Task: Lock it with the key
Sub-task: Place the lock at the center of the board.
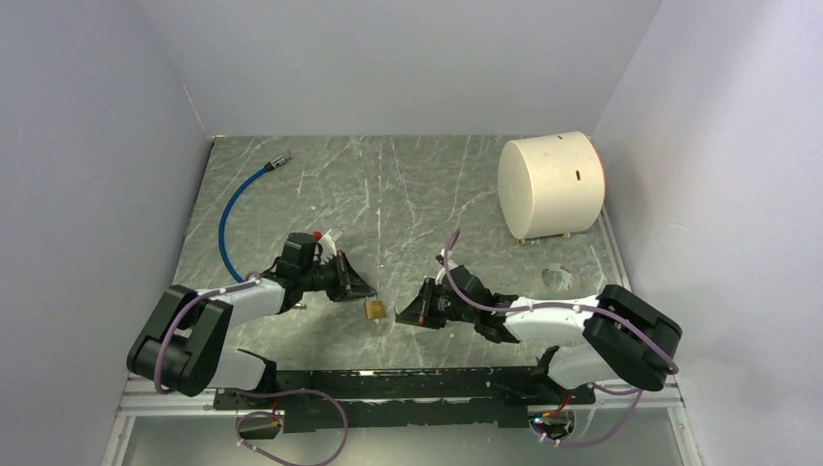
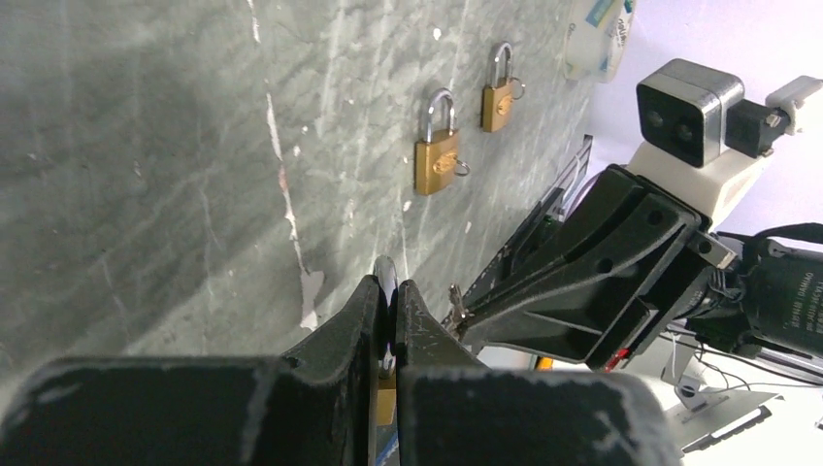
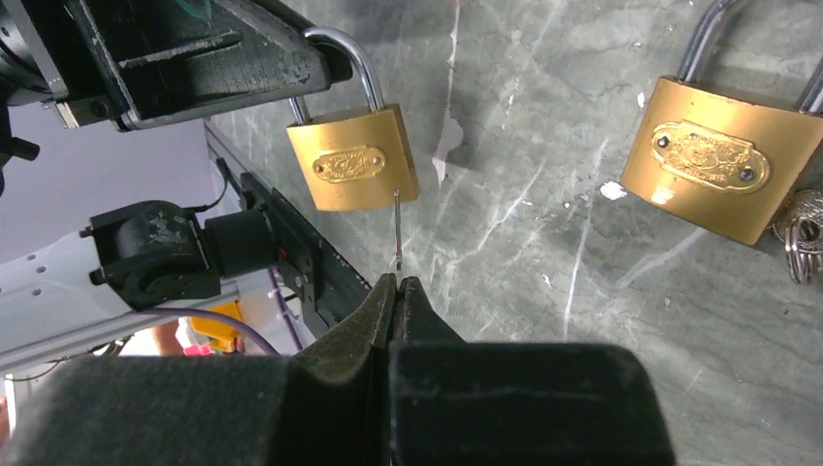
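Observation:
A brass padlock [image 1: 374, 310] [image 3: 354, 165] hangs from its silver shackle [image 2: 386, 277]. My left gripper [image 1: 361, 289] [image 2: 388, 291] is shut on that shackle. My right gripper [image 1: 412, 313] [image 3: 396, 283] is shut on a thin key [image 3: 397, 233], seen edge-on. The key's tip is a little short of the padlock. In the left wrist view the key [image 2: 454, 301] sticks out of the right gripper's fingertips [image 2: 476, 316], just right of my left jaws.
Two more brass padlocks [image 2: 438, 165] [image 2: 498, 102] lie on the marble table [image 1: 408, 194], each with a key ring; one [image 3: 713, 165] is close on the right. A white cylinder [image 1: 551, 184] lies back right, a blue cable [image 1: 228, 218] back left, and a white ring [image 1: 558, 279] by the right arm.

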Controlling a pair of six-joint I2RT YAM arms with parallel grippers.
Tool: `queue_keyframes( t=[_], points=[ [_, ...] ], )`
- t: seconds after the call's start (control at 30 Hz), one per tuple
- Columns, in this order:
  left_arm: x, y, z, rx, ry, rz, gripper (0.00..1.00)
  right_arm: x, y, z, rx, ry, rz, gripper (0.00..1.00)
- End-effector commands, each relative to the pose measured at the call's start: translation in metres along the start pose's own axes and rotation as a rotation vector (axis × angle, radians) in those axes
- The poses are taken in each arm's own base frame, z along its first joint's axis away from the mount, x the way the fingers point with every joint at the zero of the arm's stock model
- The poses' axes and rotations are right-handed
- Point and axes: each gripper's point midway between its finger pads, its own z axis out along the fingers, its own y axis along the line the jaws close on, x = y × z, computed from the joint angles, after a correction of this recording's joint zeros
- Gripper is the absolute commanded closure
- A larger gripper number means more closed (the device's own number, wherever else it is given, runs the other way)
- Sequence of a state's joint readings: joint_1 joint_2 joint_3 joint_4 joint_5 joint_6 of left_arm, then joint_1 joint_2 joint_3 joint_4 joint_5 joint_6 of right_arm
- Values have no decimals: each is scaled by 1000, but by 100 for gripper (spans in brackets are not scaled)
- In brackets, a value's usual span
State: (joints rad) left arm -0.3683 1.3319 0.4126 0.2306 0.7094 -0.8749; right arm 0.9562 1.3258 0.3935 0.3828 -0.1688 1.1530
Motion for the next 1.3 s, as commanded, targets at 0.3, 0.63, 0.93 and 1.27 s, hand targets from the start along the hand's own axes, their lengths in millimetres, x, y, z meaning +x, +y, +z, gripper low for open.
queue_keyframes(
  t=[0.3,0.63,0.93,1.27],
  points=[
    [-13,10,18,-8,17,94,96,0,13,13,-38,43,-1,100],
    [-10,24,27,-15,8,24,87,-3,8,17,-1,45,3,100],
    [-8,32,26,-62,3,15,71,-1,3,21,-2,74,30,100],
    [-13,43,15,-194,-3,52,49,3,-7,22,5,105,90,100]
  ],
)
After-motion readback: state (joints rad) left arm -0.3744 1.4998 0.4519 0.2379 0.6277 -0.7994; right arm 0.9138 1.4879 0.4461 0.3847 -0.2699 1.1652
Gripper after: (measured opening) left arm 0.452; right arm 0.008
